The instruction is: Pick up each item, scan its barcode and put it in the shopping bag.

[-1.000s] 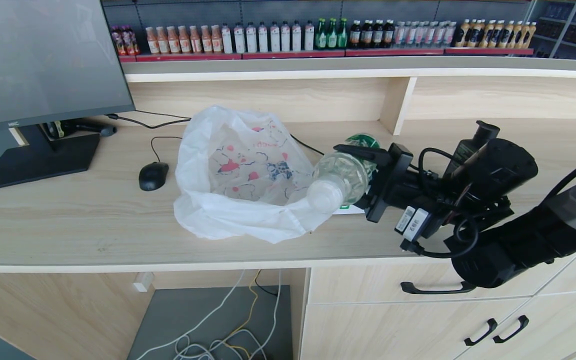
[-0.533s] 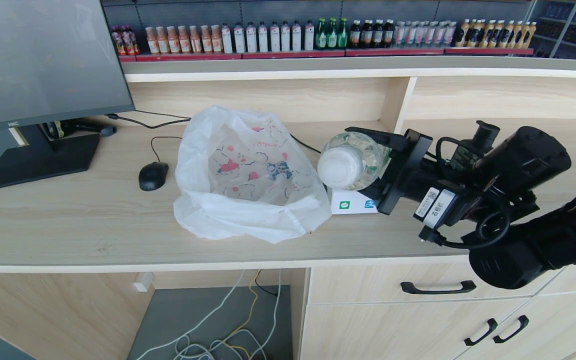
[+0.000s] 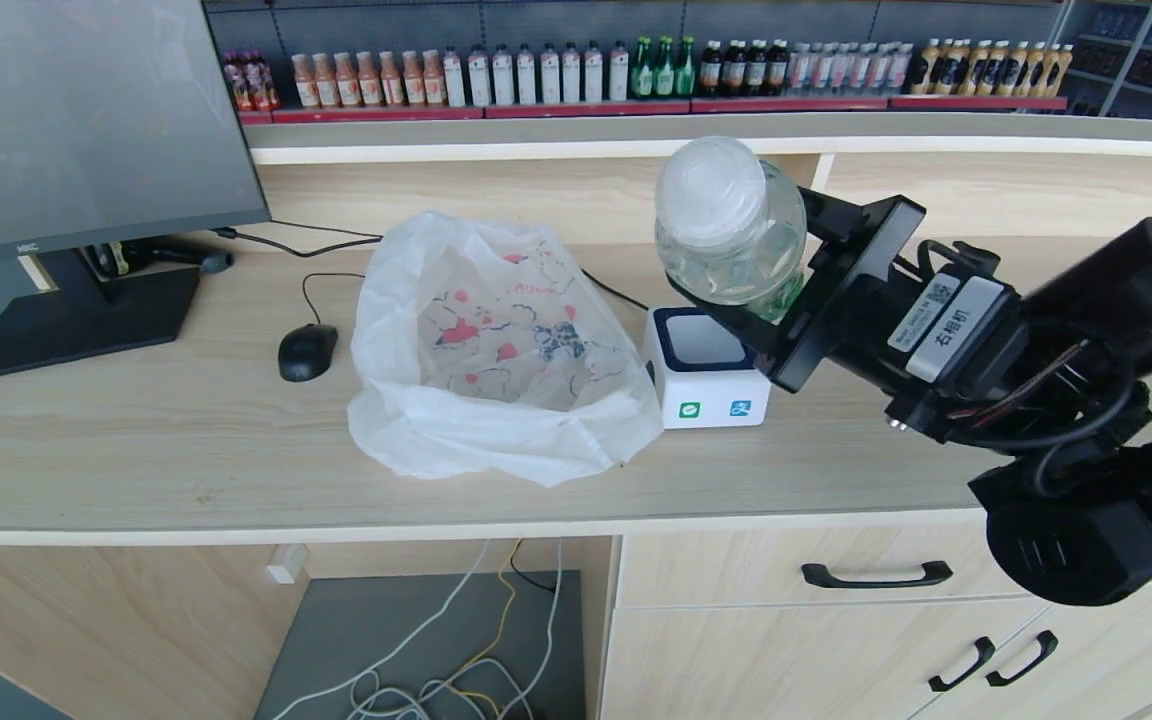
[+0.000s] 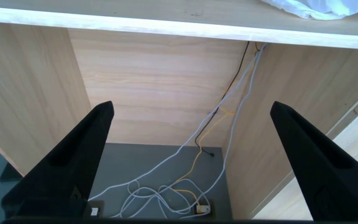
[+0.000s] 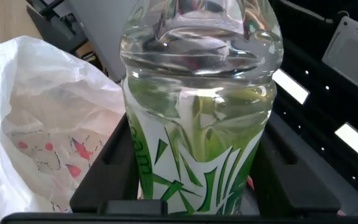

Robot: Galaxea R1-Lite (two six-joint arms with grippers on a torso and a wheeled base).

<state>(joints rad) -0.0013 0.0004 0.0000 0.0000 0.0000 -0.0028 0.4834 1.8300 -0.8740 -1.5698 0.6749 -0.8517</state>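
Two hands to cover, so starting with the right hand (image 3: 736, 258): it's clamping a bottle (image 3: 726, 215) between its black fingers (image 3: 711, 312), squeezing it around the middle. The bottle is clear plastic with a green label and a white cap, and it's hanging in the air, tilted, with the cap end pointing up and toward the camera. In the right wrist view the right hand (image 5: 197, 171) is hugging the bottle (image 5: 197, 93) on both sides of the label.

Right below the bottle, a small white scanner (image 3: 706, 375) is sitting on the counter (image 3: 186, 450) with its dark window facing up. The bag (image 3: 496, 350), white with red and blue prints, is lying open just beside the scanner on its left, looking like it's touching it.

Further left a black mouse (image 3: 306, 352) is resting near the bag, and a monitor (image 3: 86, 120) is standing beyond that. A shelf (image 3: 636, 70) of drinks is running along the back.

Meanwhile the left hand (image 4: 194, 162) is hanging in front of the counter, above its top, with its fingers spread wide, gripping nothing, facing loose cables (image 4: 185, 180) on the floor.
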